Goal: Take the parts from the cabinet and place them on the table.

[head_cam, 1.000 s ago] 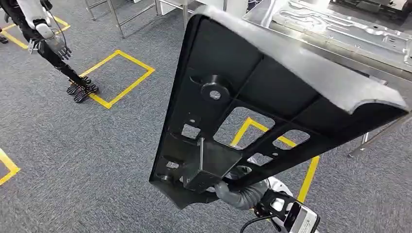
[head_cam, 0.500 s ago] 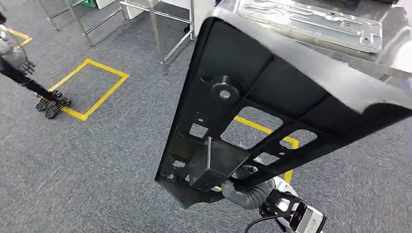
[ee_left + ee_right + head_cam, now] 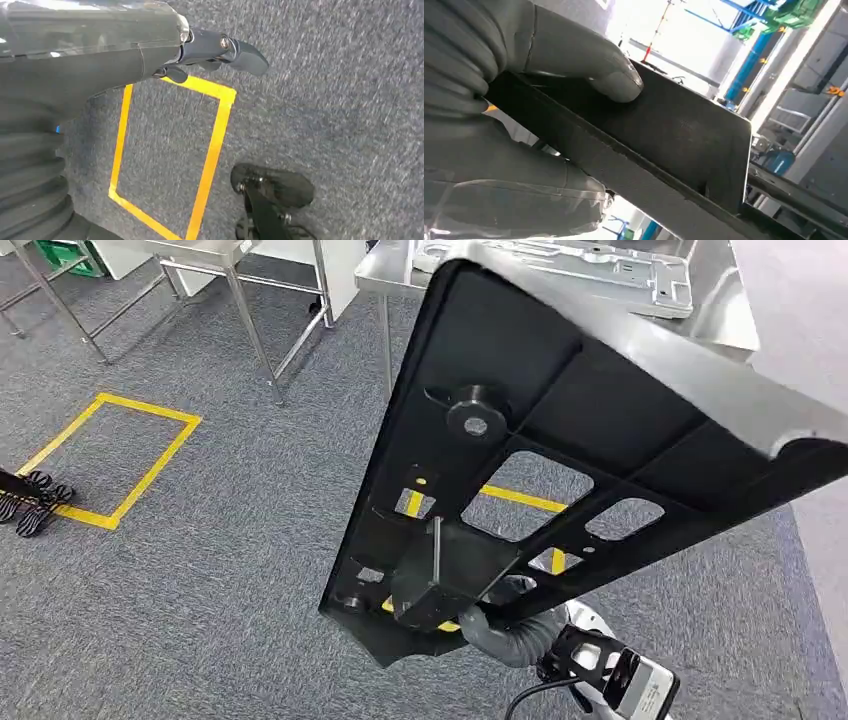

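A large black panel part [image 3: 560, 450] with cut-outs and a round boss stands tilted up in front of me in the head view. My right hand [image 3: 505, 625] grips it at its lower end. In the right wrist view the thumb [image 3: 589, 65] presses on the panel's flat black face [image 3: 674, 135]. My left hand [image 3: 210, 50] hangs over the carpet with nothing in it, its fingers loosely apart. Beyond the panel stands a steel table [image 3: 390, 275] that carries a silver stamped metal part [image 3: 560, 265].
Grey carpet with yellow tape squares [image 3: 110, 455] lies all around. Another robot's feet [image 3: 30, 502] stand at the left edge. The legs of a second steel table [image 3: 250, 320] and a green crate [image 3: 60, 255] are at the back left.
The whole picture has shifted: the camera has turned, so the tape square and the steel table now lie further left. The panel stays held in my right hand.
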Available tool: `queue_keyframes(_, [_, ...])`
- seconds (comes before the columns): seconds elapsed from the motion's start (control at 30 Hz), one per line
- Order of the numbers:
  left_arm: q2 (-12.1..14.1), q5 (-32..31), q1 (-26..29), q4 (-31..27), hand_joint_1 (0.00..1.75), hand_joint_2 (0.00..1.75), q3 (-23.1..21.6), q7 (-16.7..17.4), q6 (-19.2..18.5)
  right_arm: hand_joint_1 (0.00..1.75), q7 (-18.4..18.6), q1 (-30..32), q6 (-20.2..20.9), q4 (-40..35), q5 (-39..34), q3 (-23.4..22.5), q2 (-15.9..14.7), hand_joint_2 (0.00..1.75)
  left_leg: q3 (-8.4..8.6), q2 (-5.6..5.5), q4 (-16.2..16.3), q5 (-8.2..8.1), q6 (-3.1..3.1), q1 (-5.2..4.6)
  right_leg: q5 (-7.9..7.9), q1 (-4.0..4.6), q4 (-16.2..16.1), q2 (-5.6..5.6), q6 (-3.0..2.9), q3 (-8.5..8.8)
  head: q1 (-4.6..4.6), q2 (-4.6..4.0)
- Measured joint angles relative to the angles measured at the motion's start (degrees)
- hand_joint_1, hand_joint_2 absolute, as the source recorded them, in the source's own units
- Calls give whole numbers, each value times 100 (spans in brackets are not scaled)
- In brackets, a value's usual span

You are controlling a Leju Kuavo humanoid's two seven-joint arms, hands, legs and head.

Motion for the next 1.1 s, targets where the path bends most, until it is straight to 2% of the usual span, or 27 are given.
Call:
queue_keyframes(0.03, [-20, 0, -4, 0, 0, 175, 0, 0, -2, 175, 0, 7, -2, -2, -4, -2, -9, 175, 13, 75, -56, 39, 59, 43, -31, -2, 39, -89, 18, -11, 0, 0])
queue_keyframes(0.07, [-11, 0, -2, 0, 0, 175, 2, 0, -2, 175, 0, -10, -9, -2, -11, -2, -15, 175, 22, 138, -69, 39, 97, 40, -146, 29, 191, -433, 38, -79, 2, 0])
queue_keyframes(0.1, [-7, 0, 7, 0, 0, 175, 4, -2, 0, 175, 0, -28, -9, -2, -13, -2, -20, 175, 20, 200, -69, 38, 119, 33, -364, 20, 549, -608, 67, -262, 0, 0])
queue_keyframes(0.17, [-4, 2, 37, 0, 0, 175, 7, 0, -2, 175, 0, -19, -15, 0, -28, -2, -22, 175, 15, 338, -67, 24, 136, 15, -768, -15, 1479, -695, 113, -734, 0, 0])
queue_keyframes(0.2, [-2, 0, 42, 0, 0, 175, 13, 0, -2, 175, 0, -15, -15, 6, -33, -2, -22, 175, 14, 414, -66, 18, 136, 11, -835, -31, 1795, -703, 129, -904, 0, 0])
queue_keyframes(0.23, [-2, 0, 40, 0, 0, 175, 20, 0, -2, 175, 0, -15, -15, 13, -35, -2, -33, 175, 19, 480, -66, 9, 128, 9, -762, -37, 1814, -715, 137, -929, 0, 0])
queue_keyframes(0.27, [-4, 0, 34, 0, 0, 175, 31, 0, -4, 175, 0, -15, -15, 13, -35, -2, -44, 175, 31, 542, -65, -3, 122, 8, -567, -36, 1554, -733, 132, -803, 0, 0])
queue_keyframes(0.3, [-4, 0, 29, 0, 0, 175, 42, -4, -7, 175, 0, -18, -17, 13, -35, -2, -48, 175, 54, 604, -66, -17, 111, 5, -306, -32, 1057, -773, 111, -541, 0, 0])
queue_keyframes(0.33, [-7, -2, 26, 0, 0, 175, 44, -11, -13, 175, 0, -21, -33, 13, -35, -2, -48, 175, 82, 654, -66, -34, 95, -1, -71, -18, 500, -874, 74, -234, 0, 0])
queue_keyframes(0.37, [-9, -9, 25, 0, 0, 175, 44, -20, -22, 175, 0, -27, -53, 13, -28, -2, -50, 175, 111, 702, -66, -50, 75, -8, 10, 28, 30, -1169, 11, 20, 0, 0])
queue_keyframes(0.4, [-13, -24, 27, 0, 0, 175, 44, -26, -33, 175, 0, -30, -79, 13, -22, -2, -48, 175, 117, 747, -57, -77, 32, -54, -28, 69, 2, -1268, -38, 33, 0, 0])
queue_keyframes(0.5, [-9, -46, 11, 0, 0, 175, 46, -42, -37, 175, 0, -22, -137, 13, 22, -4, -61, 175, 168, 917, -98, -94, -51, -29, -18, 96, -6, -1031, -78, -16, 0, 0])
queue_keyframes(0.53, [-9, -46, -4, 0, 0, 175, 46, -41, -37, 175, 0, -17, -166, -2, 35, -4, -66, 175, 201, 981, -106, -122, -97, -61, 21, 49, -85, -945, -126, 48, 0, 0])
queue_keyframes(0.57, [-4, -48, -1, 0, 0, 175, 50, -37, -50, 175, -4, -5, -210, -24, 48, -4, -68, 175, 186, 725, 6, -207, -122, -16, 53, 13, -133, -914, -153, 84, 0, 0])
queue_keyframes(0.6, [-11, -46, 3, 0, 0, 175, 55, -28, -61, 175, -4, -22, -234, -31, 66, -2, -68, 175, 45, 475, 323, -413, -126, -5, 58, -1, -139, -882, -194, 90, -2, 0])
queue_keyframes(0.63, [-15, -48, 8, 0, 0, 175, 63, -4, -72, 175, -4, -18, -258, -35, 85, 2, -63, 175, -170, 349, 764, -637, -140, 2, 53, -2, -138, -831, -208, 88, -2, 0])
queue_keyframes(0.67, [-13, -48, 17, 0, 0, 175, 79, 13, -74, 175, 0, -7, -271, -35, 114, 4, -66, 175, -429, 290, 1267, -848, -154, 2, 50, 4, -137, -772, -213, 85, -2, 0])
queue_keyframes(0.7, [-9, -48, 28, 0, 0, 175, 92, 24, -87, 175, 0, 10, -286, -33, 129, 4, -70, 175, -646, 279, 1659, -958, -165, 1, 48, 10, -129, -720, -215, 83, -2, 0])
queue_keyframes(0.73, [-4, -48, 38, 0, 0, 175, 94, 24, -105, 175, 0, 25, -297, -33, 127, 4, -70, 175, -741, 279, 1778, -914, -169, 1, 41, 12, -124, -675, -216, 88, -2, 0])
queue_keyframes(0.77, [-2, -48, 46, 0, 0, 175, 96, 24, -120, 175, 0, 31, -299, -35, 127, 7, -70, 175, -695, 279, 1604, -731, -167, 1, 33, 11, -113, -634, -205, 98, -2, 0])
queue_keyframes(0.83, [4, -48, 42, 0, 0, 175, 98, 17, -133, 175, 0, 34, -308, -37, 129, 7, -70, 175, -304, 274, 650, -150, -152, 11, -6, 1, -68, -574, -167, 120, -2, 0])
queue_keyframes(0.87, [4, -50, 42, 0, 0, 175, 98, 9, -133, 175, 0, 35, -310, -55, 129, 7, -70, 175, -79, 250, 125, 72, -137, 23, -48, 3, -30, -560, -141, 118, -2, 0])
queue_keyframes(0.9, [4, -48, 37, 0, 0, 175, 101, 9, -136, 175, -2, 35, -313, -59, 127, 7, -72, 175, -43, 204, 37, -31, -104, 13, -73, 41, 14, -548, -104, 89, -2, 0])
queue_keyframes(0.93, [4, -48, 34, 0, 0, 175, 101, -9, -140, 175, 2, 42, -315, -70, 127, 7, -72, 175, -55, 212, 38, -5, -45, 7, -76, 40, 29, -531, -80, 62, 0, 0])
queue_keyframes(1.03, [4, -48, 42, 0, 0, 175, 103, -28, -149, 175, 0, 69, -317, -105, 127, 7, -96, 175, -62, 219, 21, 7, 57, -24, -81, 22, 17, -532, 14, 67, 0, 0])
queue_keyframes(1.07, [4, -48, 42, 0, 0, 175, 103, -35, -153, 175, 0, 82, -317, -125, 127, 7, -105, 175, -45, 234, -10, 29, 88, 4, -110, 18, 48, -553, 38, 62, 0, 0])
queue_keyframes(1.1, [4, -48, 38, 0, 0, 175, 103, -52, -157, 175, 0, 91, -321, -151, 127, 7, -118, 175, -31, 240, -15, 30, 104, 6, -186, 11, 166, -638, 66, 30, 0, 0])
